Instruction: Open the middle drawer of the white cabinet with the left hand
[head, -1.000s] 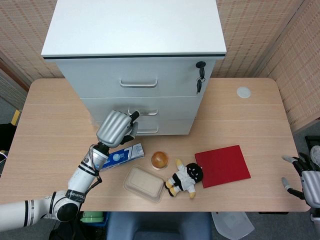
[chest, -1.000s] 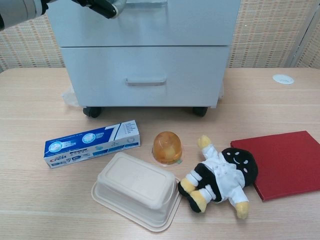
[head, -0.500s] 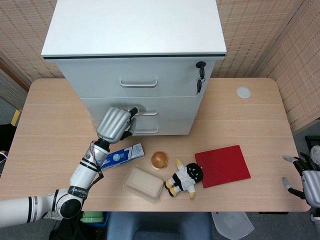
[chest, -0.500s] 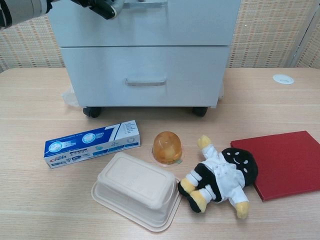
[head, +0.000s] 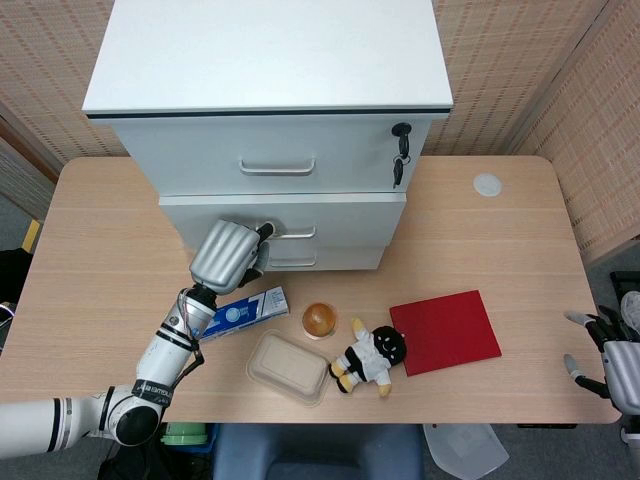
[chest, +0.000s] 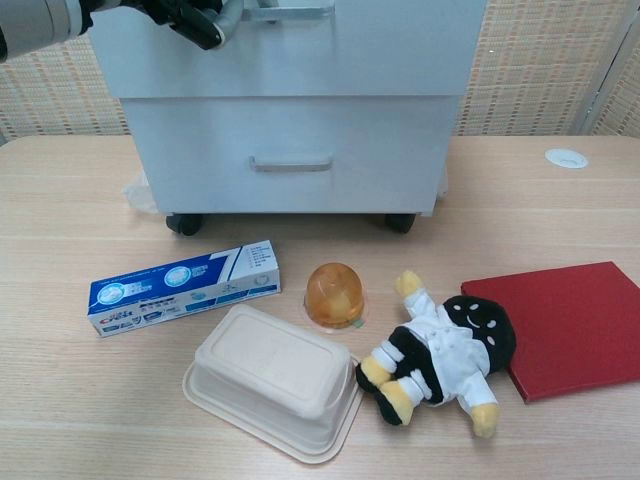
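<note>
Head view: white cabinet (head: 270, 100) sits at the back of the worktop (head: 500, 270), w/ the middle drawer (head: 330, 215) already proud of the cabinet face by a little, its front lip standing out past the top drawer (head: 300, 150) and the bottom drawer (head: 340, 255). Left hand (head: 228, 255) is at that drawer's handle (head: 290, 231), fingers curled round its left end, so it's grasping the handle. Chest view backs this up: dark fingers (chest: 195, 22) hooked at the bar near the top edge of frame. Right hand (head: 610, 352) hangs off the far right worktop edge, fingers apart, holding nothing.

Looks like the pull is in hand, barely begun. To do it well, I'd say: keep the hook firm, draw straight out along the drawer's run, not sideways, since the grip is off-centre and could rack the drawer. Cabinet is on casters, so a jerk might roll the whole thing fwd; go slow and steady. Toothpaste box (head: 243, 311) lies just below the forearm; keep the wrist up so it isn't swept.
</note>
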